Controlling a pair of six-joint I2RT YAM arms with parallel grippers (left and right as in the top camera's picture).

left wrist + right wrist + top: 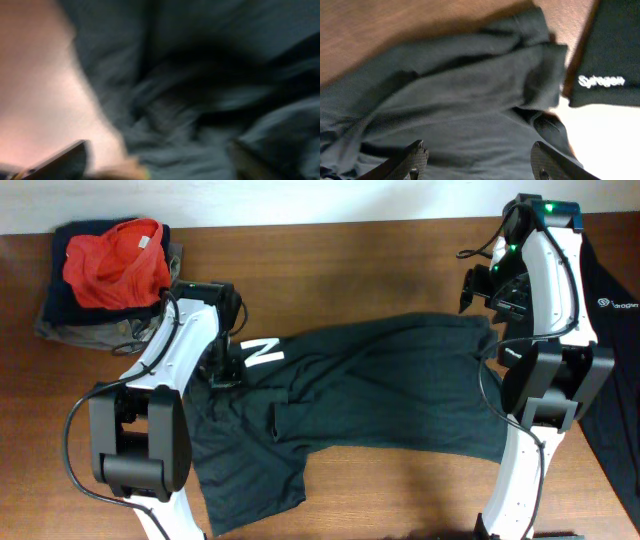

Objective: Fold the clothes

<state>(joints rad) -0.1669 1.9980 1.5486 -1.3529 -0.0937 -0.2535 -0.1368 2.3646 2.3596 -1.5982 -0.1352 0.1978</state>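
Shirt-folding at the two-arm bench: a black short-sleeved shirt (400, 390) lies spread across the middle of the brown table (350, 260), rumpled rather than flat, one sleeve or flap turned over near the centre and the lower left part reaching the near edge.

My left gripper (222, 370) sits low over the cloth just beside the white letter print (263, 352). Its own camera is badly blurred, yet the two fingers show well apart at the bottom corners with only dark folds between them, so I read it as spread and pinching nothing.

My right gripper (480, 160) hangs above the shirt's far right corner. Its fingers are clearly spread and empty, with wrinkled fabric lying beneath them.

I judge the two tools stand at opposite ends of the garment because that is where it must be gripped to pull it smooth or carry an edge across; the fold itself looks barely begun.

A second black shirt (615, 330) with small white lettering (601, 81) lies at the table's right edge, apart from the one being worked, presumably kept out of the way.

At the far left corner sits a heap of other clothes (100, 310), a red garment (115, 260) on top, right beside my left arm.
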